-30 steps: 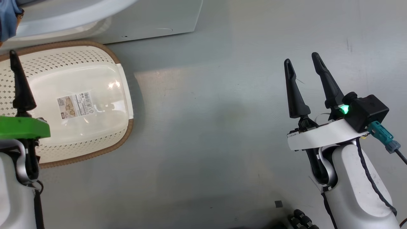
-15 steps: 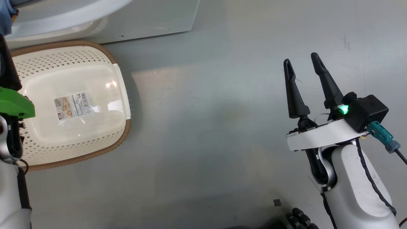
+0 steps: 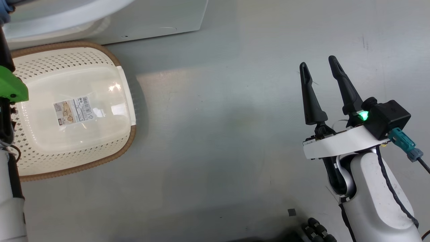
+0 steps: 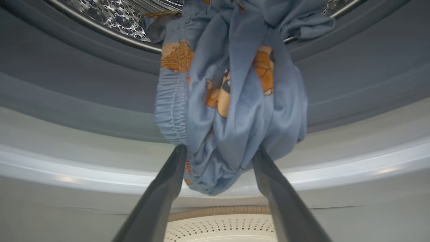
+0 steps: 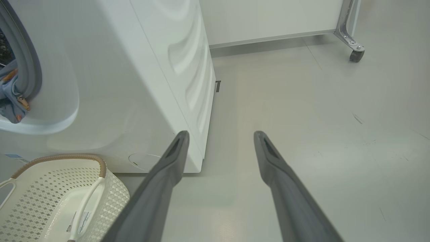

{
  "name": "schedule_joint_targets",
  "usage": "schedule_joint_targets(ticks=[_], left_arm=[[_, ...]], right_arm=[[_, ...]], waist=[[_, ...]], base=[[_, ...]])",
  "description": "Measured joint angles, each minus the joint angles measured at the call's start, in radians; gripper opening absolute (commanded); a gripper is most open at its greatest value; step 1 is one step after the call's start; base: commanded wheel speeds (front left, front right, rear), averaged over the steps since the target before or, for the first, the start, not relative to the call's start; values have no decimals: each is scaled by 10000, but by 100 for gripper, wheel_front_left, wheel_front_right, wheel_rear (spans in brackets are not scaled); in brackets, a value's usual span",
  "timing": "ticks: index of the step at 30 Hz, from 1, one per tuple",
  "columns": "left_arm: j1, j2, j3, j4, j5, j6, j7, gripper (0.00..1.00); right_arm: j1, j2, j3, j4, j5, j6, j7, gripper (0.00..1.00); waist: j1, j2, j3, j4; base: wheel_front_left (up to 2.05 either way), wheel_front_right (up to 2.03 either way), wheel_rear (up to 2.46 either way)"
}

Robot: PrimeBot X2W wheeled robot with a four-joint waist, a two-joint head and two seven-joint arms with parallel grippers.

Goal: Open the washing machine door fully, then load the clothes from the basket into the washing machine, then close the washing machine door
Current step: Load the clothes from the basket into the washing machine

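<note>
Grey floor (image 3: pixel 218 134), left claw (image 4: pixel 218 149) farther forward

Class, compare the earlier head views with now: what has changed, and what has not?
The left gripper moved forward toward the washing machine; the clothes hang between its open jaws. The head camera shifted slightly, sliding the scene left. The right gripper, open, and the basket stayed put. Nothing was grasped or released.
</note>
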Motion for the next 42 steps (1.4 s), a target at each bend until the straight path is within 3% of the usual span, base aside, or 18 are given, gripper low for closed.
schedule_joint_targets(ticks=[7,8,9,10,11,26,42], left_arm=[[-407,46,-79,426,-77,-36,523,100],[-470,46,-88,477,-82,-52,571,79],[-532,54,-119,531,-115,-77,702,46],[-574,69,-151,548,-138,-77,763,33],[-608,73,-159,569,-169,-79,796,0],[-791,184,-366,777,-311,-134,1039,0],[-241,-399,-959,-182,-713,-265,1053,0]], right_arm=[[-1,0,0,-2,82,0,0,100],[-1,0,-2,-2,92,0,0,100],[-1,0,-2,-2,100,0,0,100],[-1,0,-4,-2,102,0,-2,100],[-1,0,-6,-4,102,0,-2,100],[-2,0,-127,-15,142,-4,0,100],[5,0,-420,-12,100,-8,-2,100]], waist=[[0,0,50,-30],[0,0,55,-33],[0,0,60,-35],[0,0,65,-38],[0,0,69,-39],[0,0,89,30],[0,0,-175,410]], base=[[0,0,0],[0,0,0],[0,0,0],[0,0,0],[0,0,0],[0,0,0],[0,0,0]])
